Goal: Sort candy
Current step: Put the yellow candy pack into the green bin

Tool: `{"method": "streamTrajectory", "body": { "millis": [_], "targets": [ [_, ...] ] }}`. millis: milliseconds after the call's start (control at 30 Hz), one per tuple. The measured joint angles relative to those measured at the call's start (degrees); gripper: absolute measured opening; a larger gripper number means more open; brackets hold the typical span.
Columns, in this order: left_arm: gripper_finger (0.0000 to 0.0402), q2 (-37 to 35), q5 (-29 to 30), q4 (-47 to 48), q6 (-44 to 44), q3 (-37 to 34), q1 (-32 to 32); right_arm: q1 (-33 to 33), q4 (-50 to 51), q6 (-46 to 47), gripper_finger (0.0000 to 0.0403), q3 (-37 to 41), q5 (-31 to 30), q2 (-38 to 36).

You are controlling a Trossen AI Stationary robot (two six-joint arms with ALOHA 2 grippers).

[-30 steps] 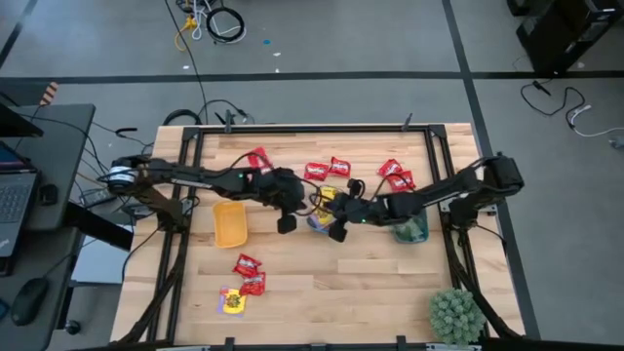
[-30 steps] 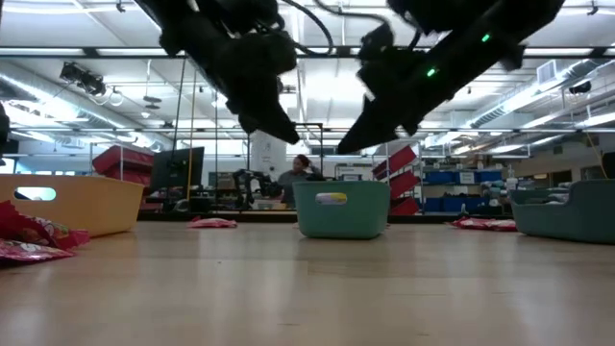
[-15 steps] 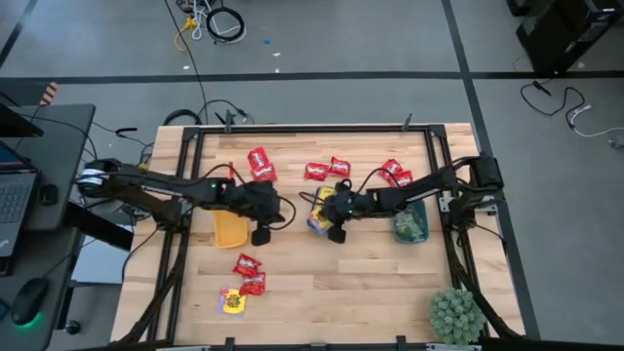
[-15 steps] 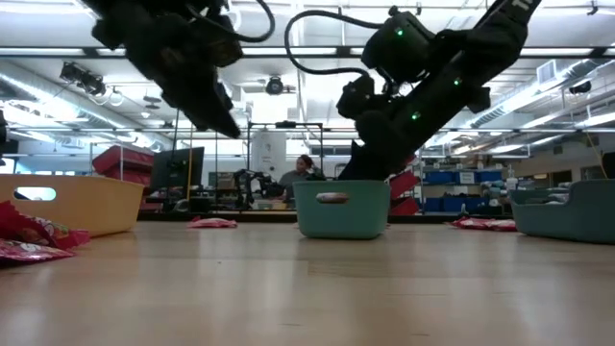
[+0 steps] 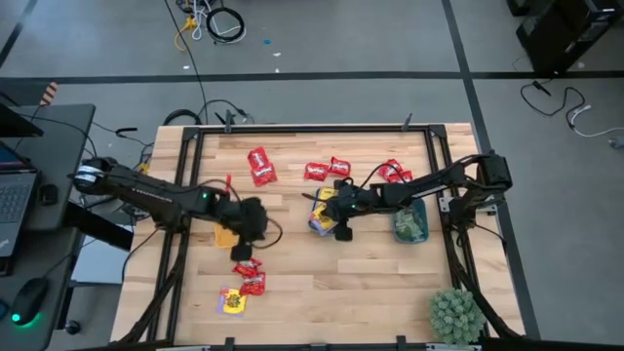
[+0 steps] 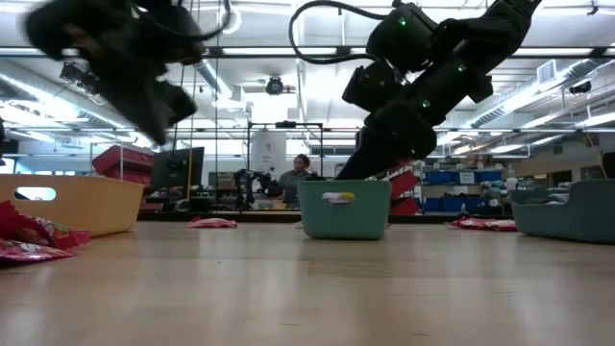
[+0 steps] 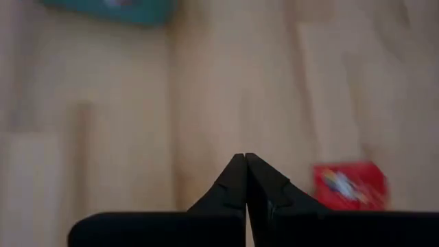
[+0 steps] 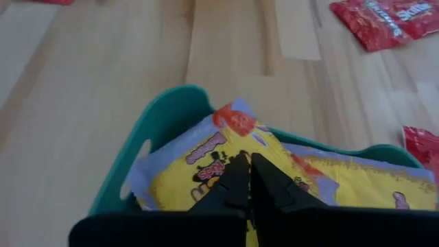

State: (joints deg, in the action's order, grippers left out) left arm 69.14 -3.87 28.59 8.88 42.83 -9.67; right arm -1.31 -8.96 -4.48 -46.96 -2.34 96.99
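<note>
- My right gripper (image 8: 247,161) is hanging with its fingers pressed together and nothing between them, right over the yellow packets (image 8: 226,171) already lying in the middle teal tray (image 8: 140,147).
- The tips are sitting close above the top wrapper; if I'm dropping lower like this, I'm risking poking or dragging a sorted packet back out over the tray wall.
- My left gripper (image 7: 245,165) is also pinched closed and empty, hovering above bare wood near a red packet (image 7: 350,185).
- In the overhead view the left gripper (image 5: 252,222) is sitting beside the yellow tray (image 5: 225,235), just above the small red pile (image 5: 248,275) at the front of the table.
- With the fingers closed I can't be grabbing anything; coming down on the red packet without spreading first is just going to shove it along the wood.
- The front red packets are overlapping, so I'm likely pinching two at once or flicking one aside.
- A yellow packet (image 5: 232,302) is lying right beside that red pile; sloppy aim is risking the wrong colour going into the tray.
- More red packets are scattered at the back: two pairs, more by the right arm (image 5: 393,174).
- Green candy is sitting in the far right tray (image 5: 410,227).
- Both arms are working near the table's middle, so reaching for the back packets together is risking a clash.
</note>
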Motion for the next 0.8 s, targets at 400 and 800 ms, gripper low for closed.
{"method": "streamTrajectory", "body": {
  "millis": [400,800],
  "targets": [
    [0.0035,1.1,0.2,4.6,24.2,0.0,-22.0,4.3,-0.6,5.8,0.0064,0.0,-1.3,-4.5],
    [0.0136,14.5,-1.8,-3.4,37.6,0.0,-32.3,7.0,-0.5,5.4,0.0096,0.0,-5.7,-4.5]
  ]
}}
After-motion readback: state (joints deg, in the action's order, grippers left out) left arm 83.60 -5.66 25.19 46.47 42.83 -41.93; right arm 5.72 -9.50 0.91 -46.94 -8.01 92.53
